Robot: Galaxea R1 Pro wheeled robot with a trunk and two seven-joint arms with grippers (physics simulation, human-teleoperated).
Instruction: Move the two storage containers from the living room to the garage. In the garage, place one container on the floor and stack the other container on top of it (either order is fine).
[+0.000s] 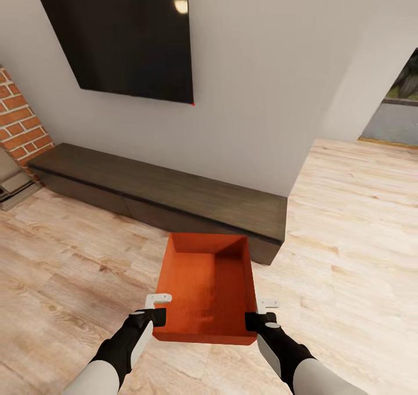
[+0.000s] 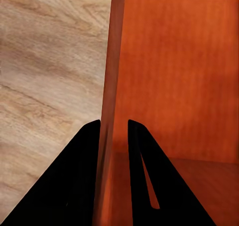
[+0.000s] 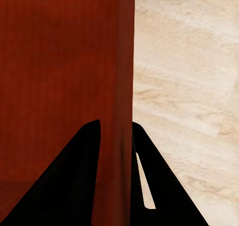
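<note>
Container (image 1: 206, 287) held in front of the TV bench (image 1: 174, 195), above wood floor (image 1: 64, 267). We see left gripper (image 2: 113, 131) clamped over its left wall and right gripper (image 3: 115, 131) over its right wall. Head view adds the TV (image 1: 125, 35) above the bench.

Container (image 1: 206, 285) before TV bench (image 1: 174, 192), below TV (image 1: 125, 35)
</note>
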